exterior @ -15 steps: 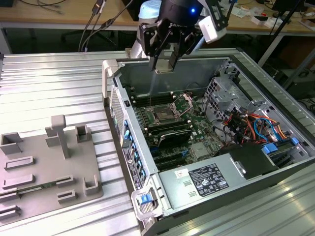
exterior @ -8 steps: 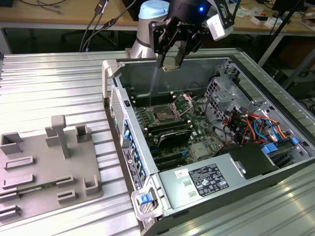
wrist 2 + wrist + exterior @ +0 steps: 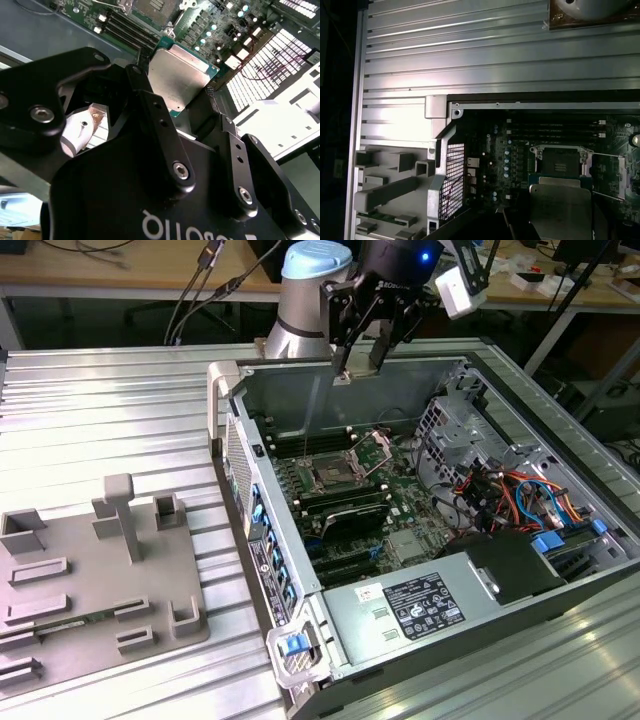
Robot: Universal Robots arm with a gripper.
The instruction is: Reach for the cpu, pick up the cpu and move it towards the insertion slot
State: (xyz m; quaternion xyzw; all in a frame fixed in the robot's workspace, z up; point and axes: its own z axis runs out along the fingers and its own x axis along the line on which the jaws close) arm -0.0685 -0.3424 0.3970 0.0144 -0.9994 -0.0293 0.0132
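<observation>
My gripper [image 3: 358, 368] hangs above the back wall of the open computer case [image 3: 222, 400], shut on the cpu. In the second wrist view the cpu [image 3: 182, 75] is a silvery square with a thin green rim, clamped between the black fingers [image 3: 150, 107]. The first wrist view has the cpu [image 3: 560, 207] just short of the insertion slot [image 3: 560, 161]. On the green board the insertion slot [image 3: 330, 477] lies dark and square, its metal frame swung up. It sits lower than the gripper and toward the exterior view's left.
A grey fixture plate [image 3: 100, 580] with upright blocks lies on the ribbed metal table at the exterior view's left. Black memory slots [image 3: 345, 508] run beside the socket. A drive cage [image 3: 470, 425], coloured cables [image 3: 510, 495] and a power supply [image 3: 420, 605] fill the case's right side.
</observation>
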